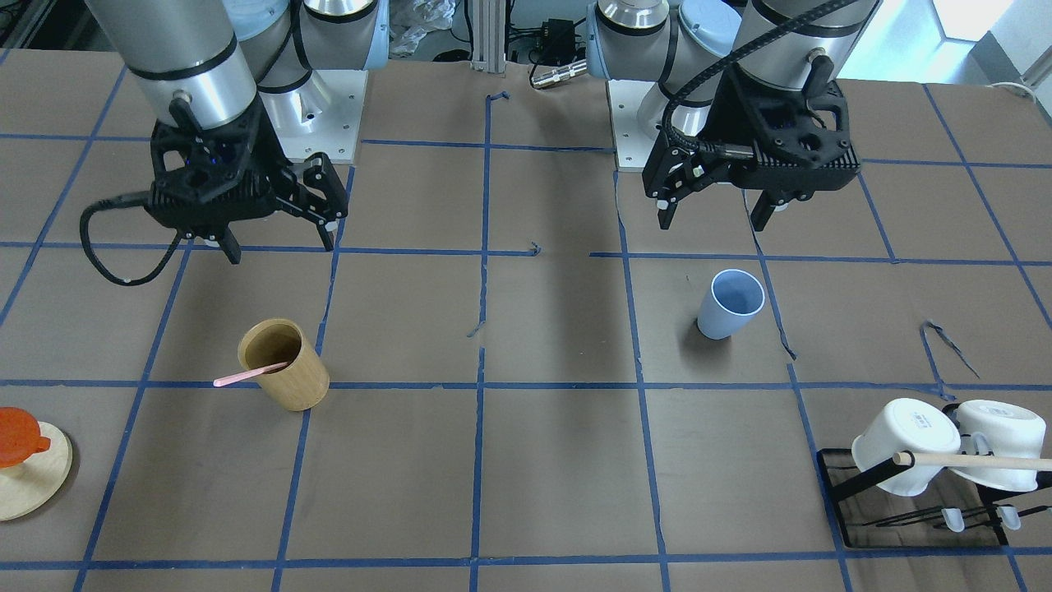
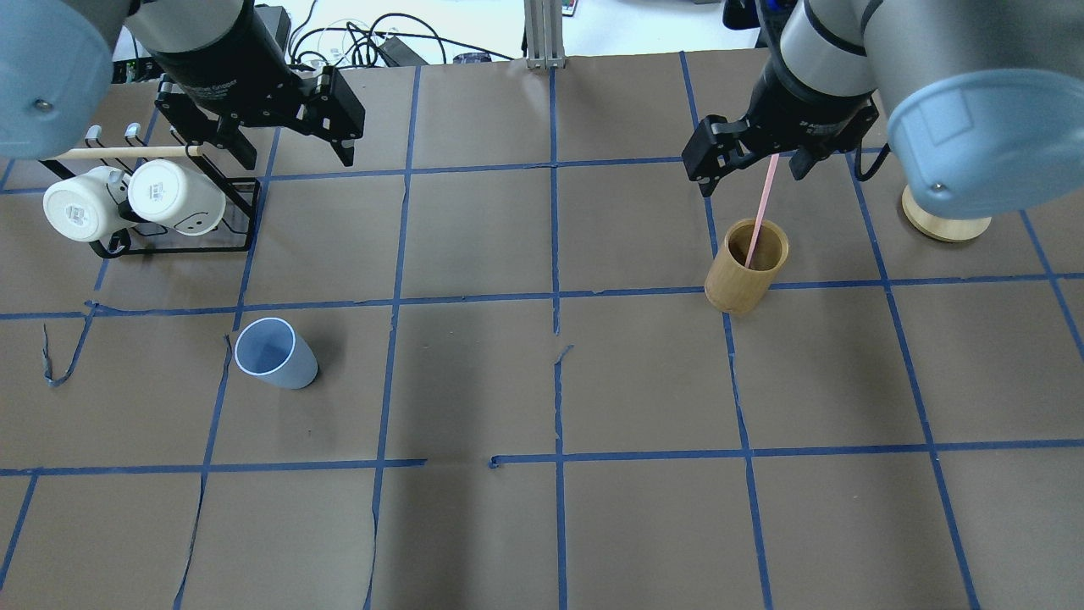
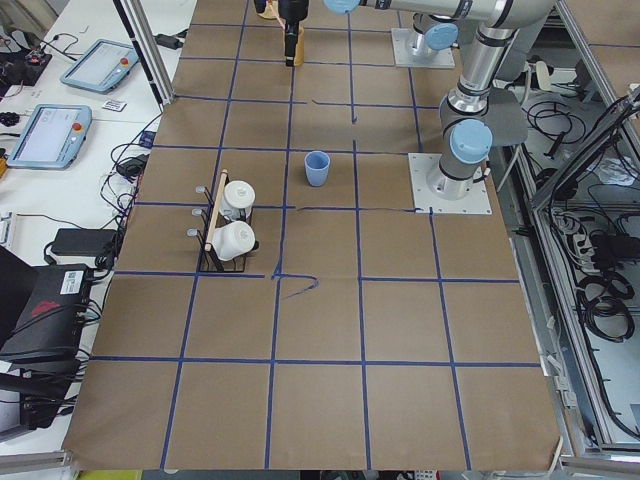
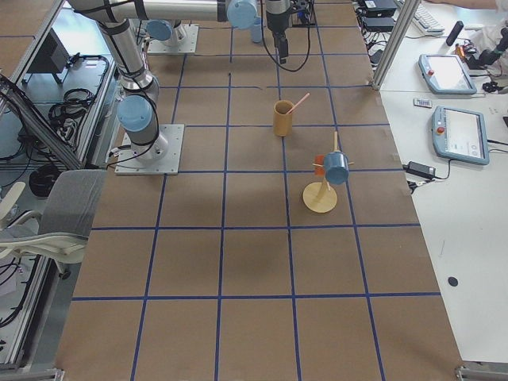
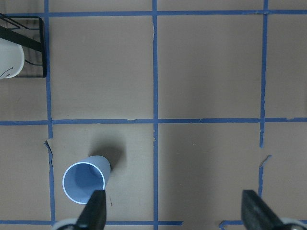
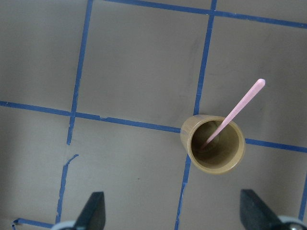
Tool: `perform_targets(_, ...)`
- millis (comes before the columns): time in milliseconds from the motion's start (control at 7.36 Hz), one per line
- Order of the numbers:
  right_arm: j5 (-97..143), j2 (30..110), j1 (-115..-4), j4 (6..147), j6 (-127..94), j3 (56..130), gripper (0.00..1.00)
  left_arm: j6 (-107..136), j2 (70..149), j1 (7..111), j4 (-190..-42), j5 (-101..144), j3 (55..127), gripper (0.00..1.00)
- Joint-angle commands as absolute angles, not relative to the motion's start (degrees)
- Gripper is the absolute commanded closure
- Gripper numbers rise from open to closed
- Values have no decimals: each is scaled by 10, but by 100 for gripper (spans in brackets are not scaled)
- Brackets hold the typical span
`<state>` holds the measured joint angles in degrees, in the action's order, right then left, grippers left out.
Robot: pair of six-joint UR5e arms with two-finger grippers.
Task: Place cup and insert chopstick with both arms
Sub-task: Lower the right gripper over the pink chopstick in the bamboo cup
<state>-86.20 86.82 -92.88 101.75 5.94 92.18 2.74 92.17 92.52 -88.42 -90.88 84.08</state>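
The light blue cup point(image 1: 730, 304) stands upright on the brown table, also in the overhead view point(image 2: 275, 353) and the left wrist view point(image 5: 85, 179). My left gripper point(image 1: 711, 218) is open and empty, hovering above the table behind the cup, which shows by one fingertip point(image 5: 96, 213) in the wrist view. One pale pink chopstick point(image 2: 762, 203) leans in the tan wooden holder point(image 2: 745, 271), also seen in the right wrist view point(image 6: 235, 112). My right gripper point(image 2: 752, 174) is open and empty, high above the holder point(image 6: 213, 153).
A black mug rack point(image 2: 169, 248) with two white mugs point(image 2: 174, 195) and a beige rod stands at the robot's far left. A round wooden stand point(image 1: 33, 485) with an orange piece sits at its far right. Blue tape lines grid the table.
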Motion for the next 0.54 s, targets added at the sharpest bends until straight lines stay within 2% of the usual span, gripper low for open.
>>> perform_targets(0,-840,853,-921,1015,67,914,0,28,921,925,-884,-909,841,0)
perform_targets(408,-849,877,-920,998,65,904,0,28,918,925,-883,-909,841,0)
